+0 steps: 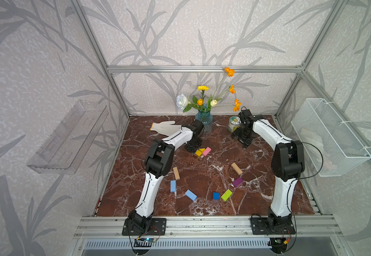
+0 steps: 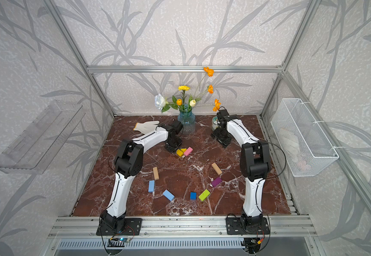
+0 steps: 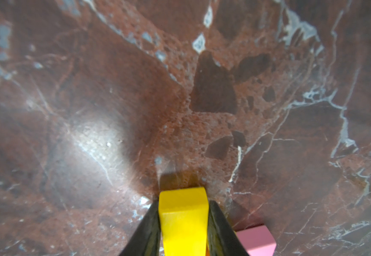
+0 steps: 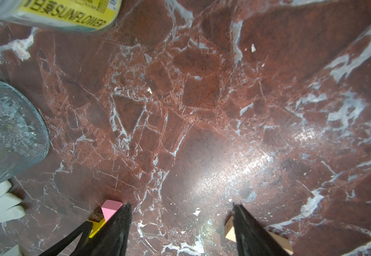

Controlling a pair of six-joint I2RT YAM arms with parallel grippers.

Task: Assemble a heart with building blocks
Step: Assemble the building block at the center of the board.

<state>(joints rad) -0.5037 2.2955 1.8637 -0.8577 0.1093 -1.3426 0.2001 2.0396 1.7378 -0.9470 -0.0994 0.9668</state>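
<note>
Fingers [image 3: 149, 232] of the left gripper [image 3: 183, 200] run close along both sides of the yellow block [image 3: 183, 223], which sits between them on the table [image 3: 91, 88]. No gap shows on either side, but I cannot tell whether they pinch it or merely flank it. The pink block [image 3: 255, 241] lies just outside one finger. In a top view this gripper [image 1: 192, 148] points down at the yellow block [image 1: 198, 153]. The pink block [image 1: 207, 151] is on the side of it away from the gripper, and a small yellow wedge [image 1: 202, 149] sits just beside both.

The right gripper [image 4: 181, 206] is spread wide, with only bare table between its fingers. The pink block [image 4: 111, 208] lies just outside one finger, and a tan block [image 4: 230, 231] is partly hidden behind the other. In a top view this gripper [image 1: 242, 140] hangs well apart from the left one, with a jar [image 1: 234, 124] just behind it.

The other blocks lie apart from one another, toward the arm bases from both grippers. On the left gripper's side are a second tan block [image 1: 176, 173], a light blue block [image 1: 173, 186] and a second light blue block [image 1: 190, 195]. On the right gripper's side are the purple block [image 1: 237, 181], lime block [image 1: 226, 195] and dark blue block [image 1: 215, 196].
</note>
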